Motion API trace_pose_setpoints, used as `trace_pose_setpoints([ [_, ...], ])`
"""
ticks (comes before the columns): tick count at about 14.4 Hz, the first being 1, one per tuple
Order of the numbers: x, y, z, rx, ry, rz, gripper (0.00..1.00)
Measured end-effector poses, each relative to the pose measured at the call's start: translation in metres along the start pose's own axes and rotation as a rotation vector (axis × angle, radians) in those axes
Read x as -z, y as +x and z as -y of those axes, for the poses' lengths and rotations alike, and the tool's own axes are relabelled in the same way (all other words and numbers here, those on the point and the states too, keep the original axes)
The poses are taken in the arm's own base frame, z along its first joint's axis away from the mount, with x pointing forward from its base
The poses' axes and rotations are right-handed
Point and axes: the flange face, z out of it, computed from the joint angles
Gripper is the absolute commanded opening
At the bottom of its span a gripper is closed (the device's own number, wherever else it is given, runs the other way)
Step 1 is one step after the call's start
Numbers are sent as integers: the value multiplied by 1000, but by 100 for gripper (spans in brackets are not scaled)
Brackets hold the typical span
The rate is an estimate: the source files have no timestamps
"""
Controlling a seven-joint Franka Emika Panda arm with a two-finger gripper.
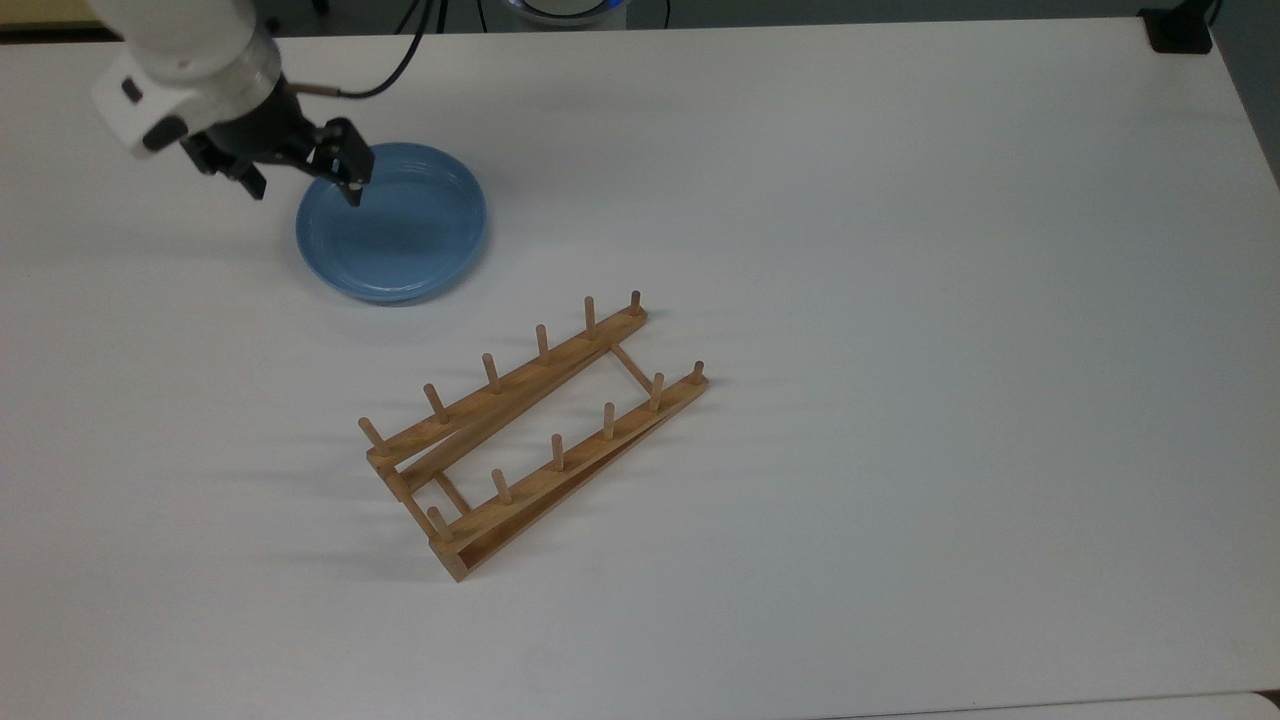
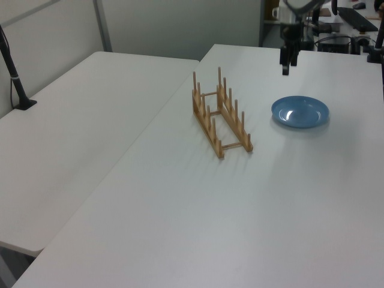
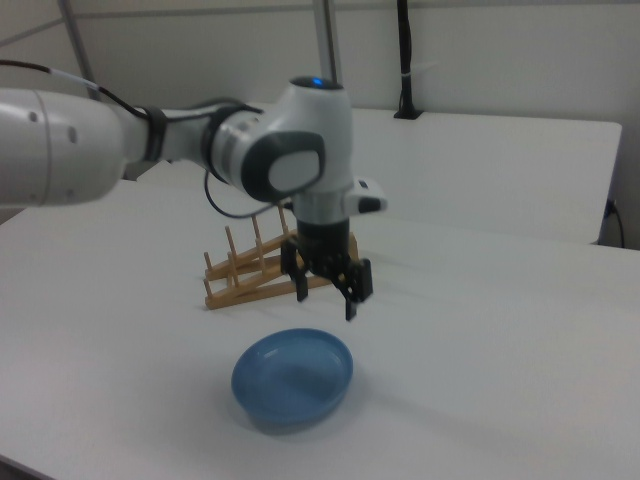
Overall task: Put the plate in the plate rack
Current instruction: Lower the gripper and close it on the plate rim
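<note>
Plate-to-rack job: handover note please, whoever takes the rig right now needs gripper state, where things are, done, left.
Gripper: jaws open, empty, hanging above the plate's edge on the top view's left, clear of it in the right view.
Plate: flat on the white table, untouched, apart from the rack.
Plate rack: standing on the table, all slots free, lying diagonally in the top view, below and to the right of the plate.
Done: approach to the plate only.
Left: lower, grip the rim, lift, tilt the plate upright, carry it over, seat it between two pegs, release.

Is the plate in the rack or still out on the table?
Out: the plate lies flat on the table, apart from the plate rack.
</note>
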Motion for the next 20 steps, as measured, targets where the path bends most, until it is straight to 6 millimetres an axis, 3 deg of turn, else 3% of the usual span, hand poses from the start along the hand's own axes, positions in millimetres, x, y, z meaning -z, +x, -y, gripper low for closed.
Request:
trace_pose_setpoints([
  [2,-40,3,-24,67,0,66,83],
  [5,-85,7,-44,144,-3,119,49],
  [6,-96,10,-45,163,-8,124,48],
  [8,-108,12,-46,191,-7,138,37],
  [13,-115,12,-44,208,-5,148,0],
  [20,-115,12,-40,245,-4,148,0],
])
